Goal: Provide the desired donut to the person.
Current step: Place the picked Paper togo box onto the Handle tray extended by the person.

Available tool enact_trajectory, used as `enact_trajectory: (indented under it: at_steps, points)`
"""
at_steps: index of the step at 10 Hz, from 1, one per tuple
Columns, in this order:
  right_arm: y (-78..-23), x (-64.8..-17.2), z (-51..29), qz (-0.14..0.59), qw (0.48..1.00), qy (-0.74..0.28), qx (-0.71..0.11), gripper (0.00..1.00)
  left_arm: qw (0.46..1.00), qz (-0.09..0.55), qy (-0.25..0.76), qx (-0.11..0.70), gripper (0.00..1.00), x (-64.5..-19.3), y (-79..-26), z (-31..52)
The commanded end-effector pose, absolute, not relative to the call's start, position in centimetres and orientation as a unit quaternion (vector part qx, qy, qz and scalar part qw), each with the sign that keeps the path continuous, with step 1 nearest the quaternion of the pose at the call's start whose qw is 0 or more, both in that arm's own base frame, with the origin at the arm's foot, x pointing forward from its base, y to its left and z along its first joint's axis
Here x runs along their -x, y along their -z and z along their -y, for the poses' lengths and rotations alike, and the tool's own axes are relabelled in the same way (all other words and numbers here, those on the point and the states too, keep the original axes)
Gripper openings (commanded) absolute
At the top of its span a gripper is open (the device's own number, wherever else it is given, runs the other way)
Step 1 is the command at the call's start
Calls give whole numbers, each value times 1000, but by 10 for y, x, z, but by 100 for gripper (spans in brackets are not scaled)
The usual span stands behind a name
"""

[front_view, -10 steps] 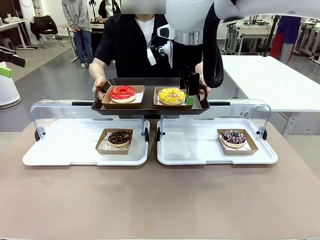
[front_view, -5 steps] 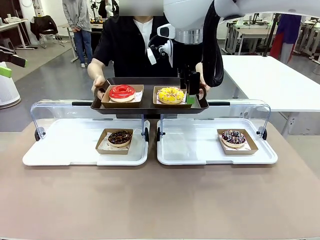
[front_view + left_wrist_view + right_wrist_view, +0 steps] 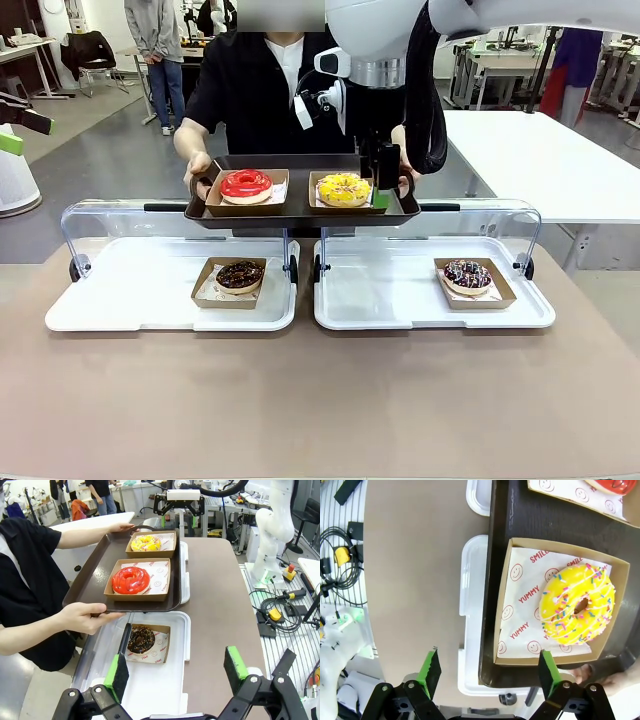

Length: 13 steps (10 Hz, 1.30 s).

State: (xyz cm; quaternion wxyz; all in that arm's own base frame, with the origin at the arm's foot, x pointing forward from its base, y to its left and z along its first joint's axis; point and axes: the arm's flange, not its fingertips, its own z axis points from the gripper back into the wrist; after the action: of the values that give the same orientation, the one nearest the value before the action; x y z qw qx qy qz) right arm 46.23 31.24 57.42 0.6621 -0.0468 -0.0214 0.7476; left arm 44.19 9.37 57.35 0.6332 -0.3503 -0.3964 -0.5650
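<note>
- The yellow donut (image 3: 343, 189) is sitting in a brown paper box (image 3: 506, 600) on a dark tray (image 3: 300, 214); a red donut (image 3: 245, 184) is lying in its own box just beside it on the same tray
- The person (image 3: 262, 90) is holding the tray above the far edge of the desk (image 3: 320, 400), one hand (image 3: 85, 617) gripping each short end
- The right gripper (image 3: 486, 667) is hanging over the tray's near edge beside the yellow donut's box, its green pads spread wide and pinching nothing
- Below the tray, two white trays are resting on the desk under raised clear lids; the left white tray (image 3: 120, 300) is carrying a chocolate donut (image 3: 239, 275) in a box; the right white tray (image 3: 380, 300) is carrying a dark sprinkled donut (image 3: 467, 274) in a box
- The left gripper (image 3: 176, 672) is hovering off to the left of the chocolate donut's tray, its pads spread apart with nothing between them
</note>
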Motion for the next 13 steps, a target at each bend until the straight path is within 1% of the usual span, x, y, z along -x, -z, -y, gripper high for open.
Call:
enact_trajectory:
  at_steps: [1, 3, 4, 5, 6, 7, 9, 11, 13]
  points:
    - [-572, -463, -313, 28, 663, -746, 49, 100, 631, 401, 564, 351, 100, -441, -574, -94]
    - [-574, -462, -312, 21, 662, -748, 47, 100, 631, 401, 564, 351, 100, -441, -574, -94]
    - [-598, -458, -276, 64, 647, -759, 23, 100, 631, 401, 564, 351, 100, -441, -574, -94]
    - [-621, -460, -237, 107, 673, -732, -1, 100, 631, 401, 564, 351, 100, -441, -574, -94]
    - [-640, -463, -197, 152, 687, -710, -30, 100, 631, 401, 564, 351, 100, -441, -574, -94]
    - [-651, -463, -155, 202, 684, -695, -84, 100, 631, 401, 564, 351, 100, -441, -574, -94]
    - [-652, -453, -94, 280, 659, -676, -172, 100, 631, 401, 564, 351, 100, -441, -574, -94]
    - [-631, -437, -41, 341, 630, -658, -234, 100, 631, 401, 564, 351, 100, -441, -574, -94]
    - [-615, -427, -16, 364, 626, -642, -253, 100, 631, 401, 564, 351, 100, -441, -574, -94]
